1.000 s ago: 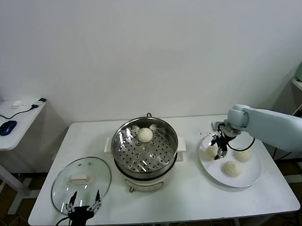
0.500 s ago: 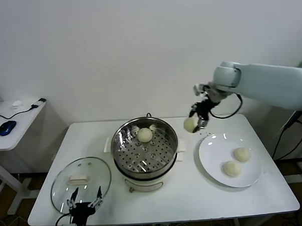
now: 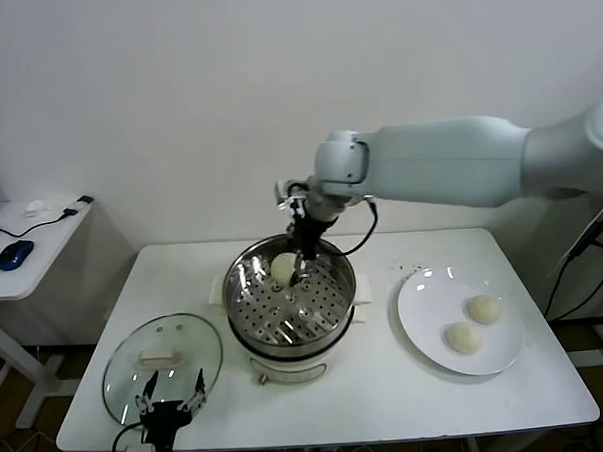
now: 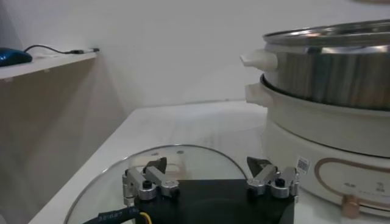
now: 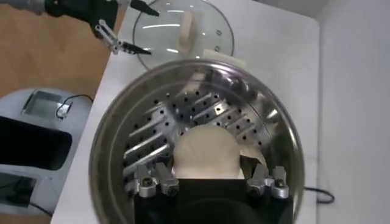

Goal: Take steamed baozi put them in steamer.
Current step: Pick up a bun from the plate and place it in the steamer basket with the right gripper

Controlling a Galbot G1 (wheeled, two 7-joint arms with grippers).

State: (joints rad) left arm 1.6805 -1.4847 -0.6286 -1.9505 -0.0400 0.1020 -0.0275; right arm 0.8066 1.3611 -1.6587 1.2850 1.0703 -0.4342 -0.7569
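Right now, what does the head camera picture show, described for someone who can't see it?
The right gripper holds a steamed bun over the steel steamer on a white table. Two more buns lie on a white plate; the left gripper hangs open near a glass lid.

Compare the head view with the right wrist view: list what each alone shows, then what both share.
Head view only: the white plate with two buns, and the side desk with a mouse.
Right wrist view only: the right pincer closed on a bun, seen close.
Both: the steamer, the glass lid and the open left pincer.
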